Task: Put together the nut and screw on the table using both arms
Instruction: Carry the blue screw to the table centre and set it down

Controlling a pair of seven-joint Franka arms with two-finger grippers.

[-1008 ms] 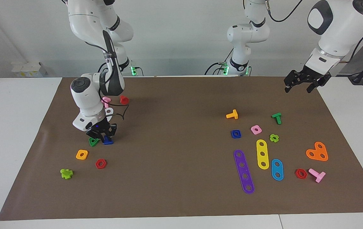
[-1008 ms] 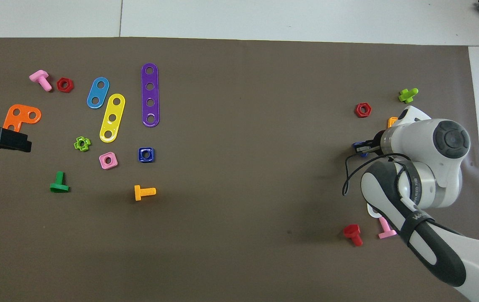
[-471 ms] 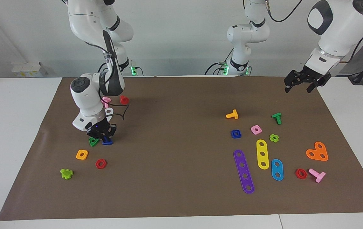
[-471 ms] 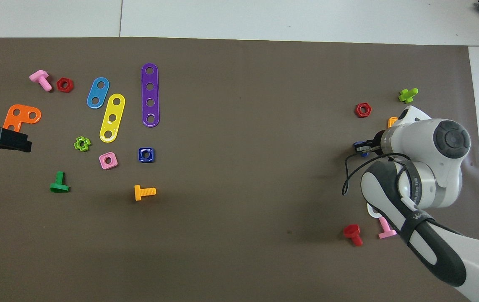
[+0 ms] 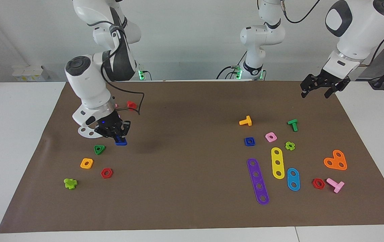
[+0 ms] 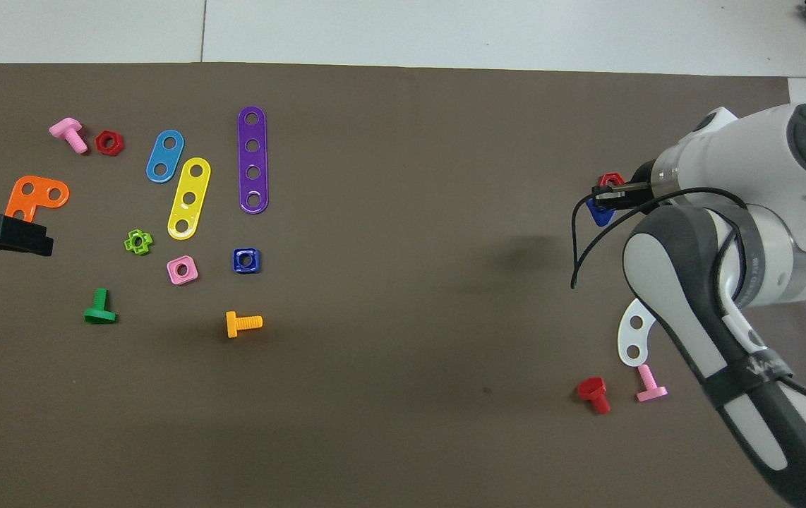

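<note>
Your right gripper [image 5: 119,136] is clamped on the screw [image 5: 121,142], raised over open brown paper. Your left gripper [image 5: 319,88], fingers apart, waits over the table [image 5: 192,215] edge; the nut [image 5: 249,141] lies amid the strips.

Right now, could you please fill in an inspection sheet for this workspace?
Surface: white table under a brown paper sheet, flat.
Job's things: blue screw held off the paper in the right gripper, stem up; blue nut lying flat beside the pink nut.
Clutter: coloured toy bolts, nuts and strips in two groups, one toward each arm's end, among them the purple strip and green triangular nut.
Grippers: right shut on the screw; left gripper open, waiting over the paper's corner.
Cables: black cable looping off the right arm.
Surroundings: white wall, more robot arms standing along it.
</note>
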